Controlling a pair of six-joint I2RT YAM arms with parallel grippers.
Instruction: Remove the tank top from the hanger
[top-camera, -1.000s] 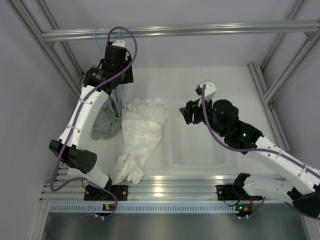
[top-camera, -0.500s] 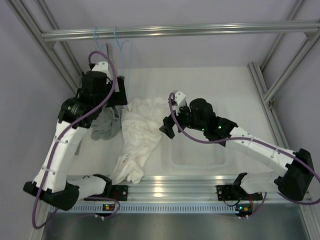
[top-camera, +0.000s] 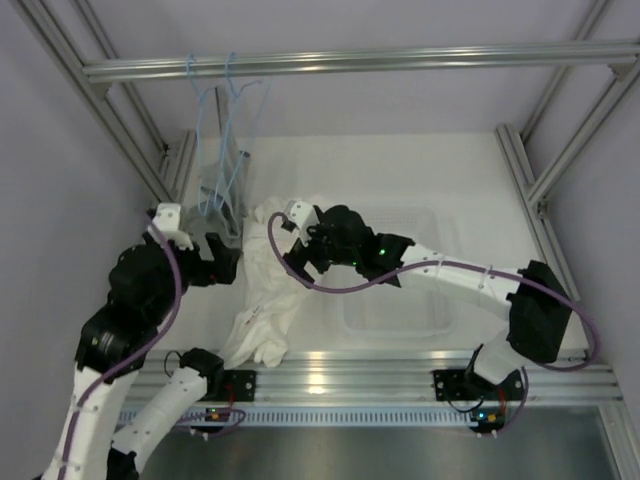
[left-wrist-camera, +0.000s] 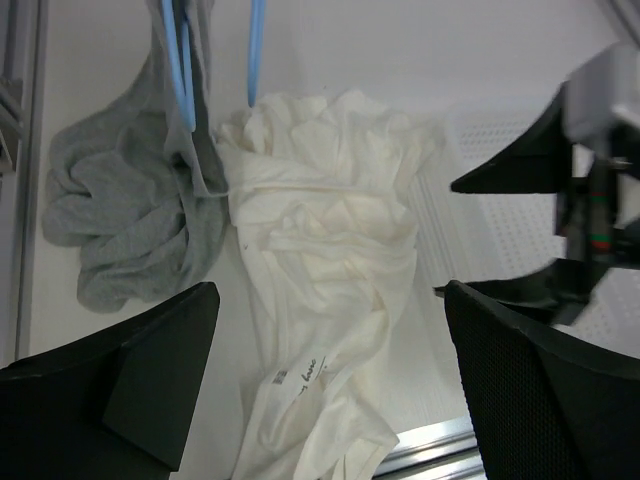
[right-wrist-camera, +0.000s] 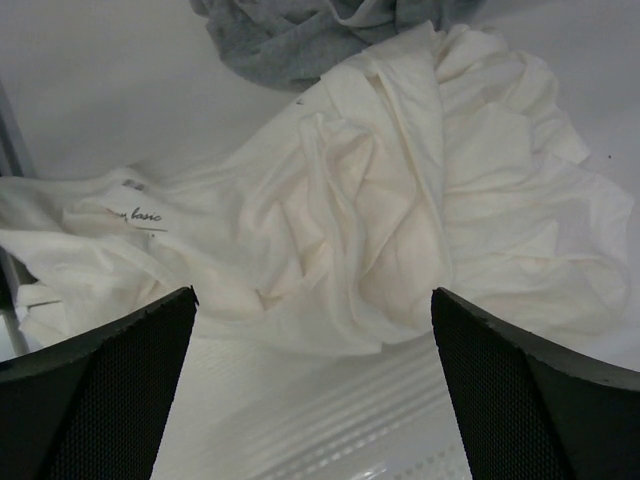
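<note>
Grey tank top (top-camera: 272, 295) is still hanging from the hanger, its lower part on the tabletop (top-camera: 400, 170), while the left end effector (top-camera: 228, 262) and right end effector (top-camera: 300, 262) are hovering spread and empty, the next move probably being to grasp it.

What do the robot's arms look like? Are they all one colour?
No. The left arm and right arm have white tube-like links with chunky black joints. A purple cable loops along each one, and small green lights glow on the right arm. The pincer fingers are black wedges with a fine dotted mesh surface.
</note>
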